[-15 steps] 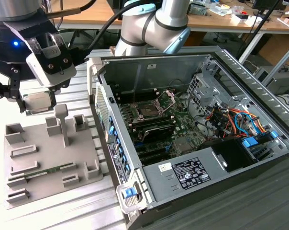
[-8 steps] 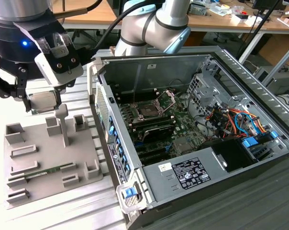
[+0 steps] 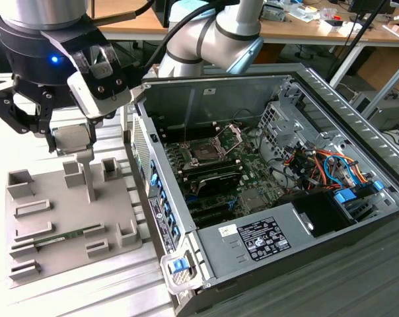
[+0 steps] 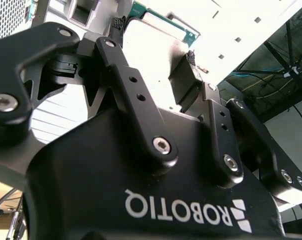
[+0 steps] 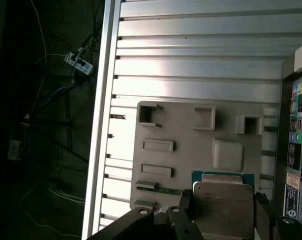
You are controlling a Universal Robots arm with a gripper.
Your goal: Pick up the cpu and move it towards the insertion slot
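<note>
The cpu (image 3: 71,135), a flat silvery square with a green rim, hangs above the grey fixture plate (image 3: 61,218) at the exterior view's left. My gripper (image 3: 72,144) is shut on the cpu, one finger on each of two opposite edges. In the second wrist view the cpu (image 4: 146,40) sits between the black fingers (image 4: 188,75). In the first wrist view the cpu (image 5: 223,205) hovers just off the plate's square pedestal (image 5: 227,154). The insertion slot (image 3: 205,153), with its metal retaining plate (image 3: 234,135) tilted up, lies inside the open computer case to the exterior view's right.
The case wall (image 3: 153,178) stands between the fixture plate and the motherboard. A tall pedestal post (image 3: 87,175) and several raised blocks stand on the plate, and a green memory stick (image 3: 61,236) lies in it. Cables and drive bays (image 3: 325,172) crowd the case's right side.
</note>
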